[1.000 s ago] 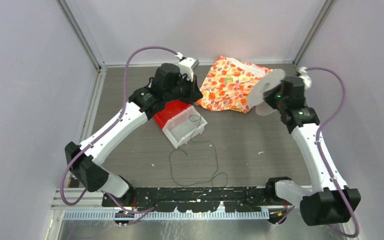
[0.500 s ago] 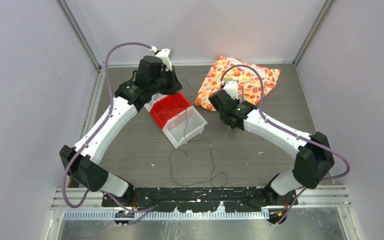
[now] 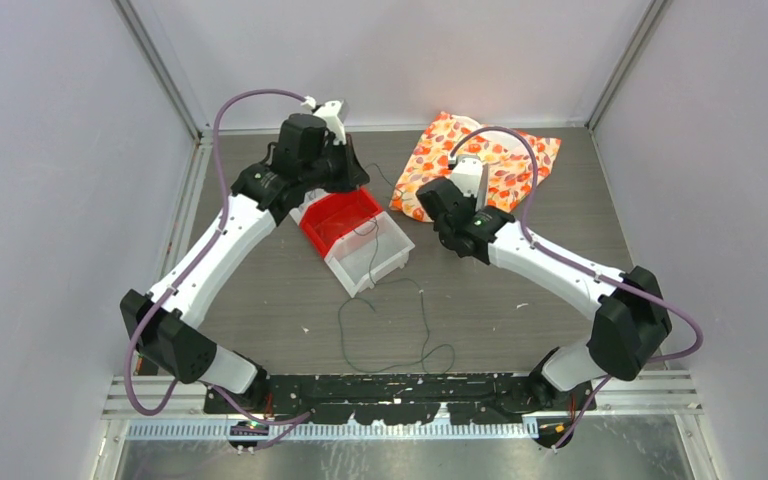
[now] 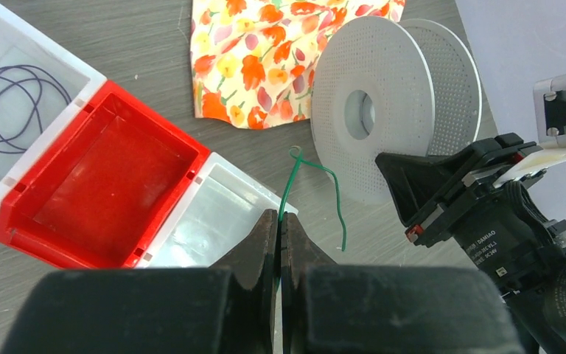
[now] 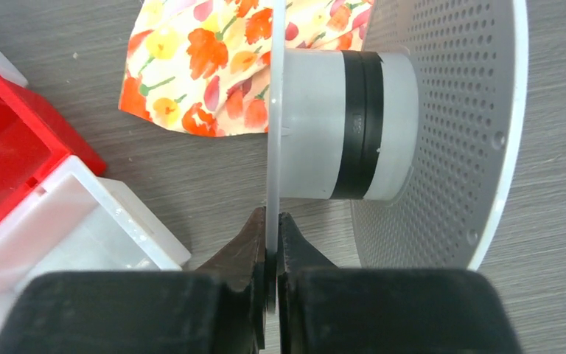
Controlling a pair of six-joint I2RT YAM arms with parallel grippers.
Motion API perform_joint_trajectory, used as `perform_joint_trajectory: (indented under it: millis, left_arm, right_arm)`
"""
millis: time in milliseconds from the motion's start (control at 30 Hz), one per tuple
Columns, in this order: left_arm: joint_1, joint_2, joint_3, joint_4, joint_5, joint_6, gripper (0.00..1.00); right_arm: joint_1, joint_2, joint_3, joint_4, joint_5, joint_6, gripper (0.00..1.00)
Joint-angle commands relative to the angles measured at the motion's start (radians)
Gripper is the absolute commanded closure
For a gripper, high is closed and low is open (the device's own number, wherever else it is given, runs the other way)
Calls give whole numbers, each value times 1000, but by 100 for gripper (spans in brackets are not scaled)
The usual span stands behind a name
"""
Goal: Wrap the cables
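2 grips, left claw [image 4: 278, 236] pinching green cable [image 4: 289, 188], right claw [image 5: 271, 228] pinching white spool [image 5: 442, 133] flange

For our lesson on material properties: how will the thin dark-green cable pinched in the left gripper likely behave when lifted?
Probably floppy: the thin dark-green cable curls beyond the left gripper and lies in loose loops on the grey table. Likely very light, so its slack should trail along. It may slip, being so thin.
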Motion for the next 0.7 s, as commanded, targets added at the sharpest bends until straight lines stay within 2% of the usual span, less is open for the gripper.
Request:
perform_joint_trajectory:
  millis: [0,67,133,367,533,667]
  left_arm:
    - [4,-27,-8,43,53,-27,100]
    - [3,-19,-4,44,69,-32,100]
    - [3,-15,-2,47,82,-35,100]
    - [-1,-2,-7,62,120,-49,100]
    - [-11,13,-5,71,139,-57,100]
    - [-22,23,1,78,148,-62,99]
  right_arm:
    - [10,-42,7,53,61,122,71]
    - [24,-21,33,16,64,129,49]
    - [39,-19,58,-11,57,124,36]
    - [49,-155,105,-83,10,137,33]
    - [49,-252,115,-203,155,118,30]
    - [27,-220,122,-340,228,133,27]
